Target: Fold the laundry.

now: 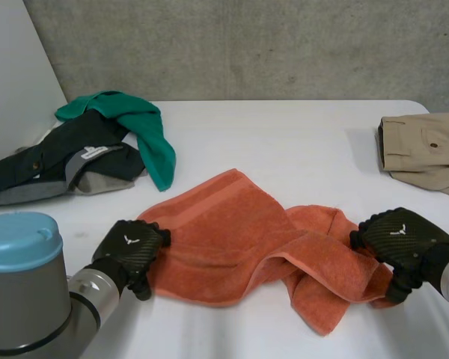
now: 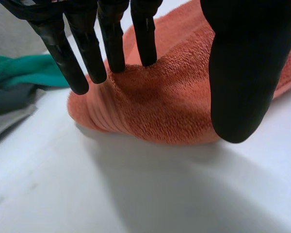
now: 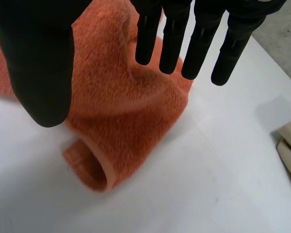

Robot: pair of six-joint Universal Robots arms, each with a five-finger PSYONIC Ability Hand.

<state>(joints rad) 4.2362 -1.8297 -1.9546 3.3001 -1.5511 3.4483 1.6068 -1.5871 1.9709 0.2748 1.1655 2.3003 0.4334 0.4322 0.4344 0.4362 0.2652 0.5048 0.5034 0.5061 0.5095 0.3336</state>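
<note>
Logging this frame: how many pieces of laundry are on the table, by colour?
Orange towel: 1
Green garment: 1
Dark garment, grey parts counted with it: 1
Beige garment: 1
Total: 4
</note>
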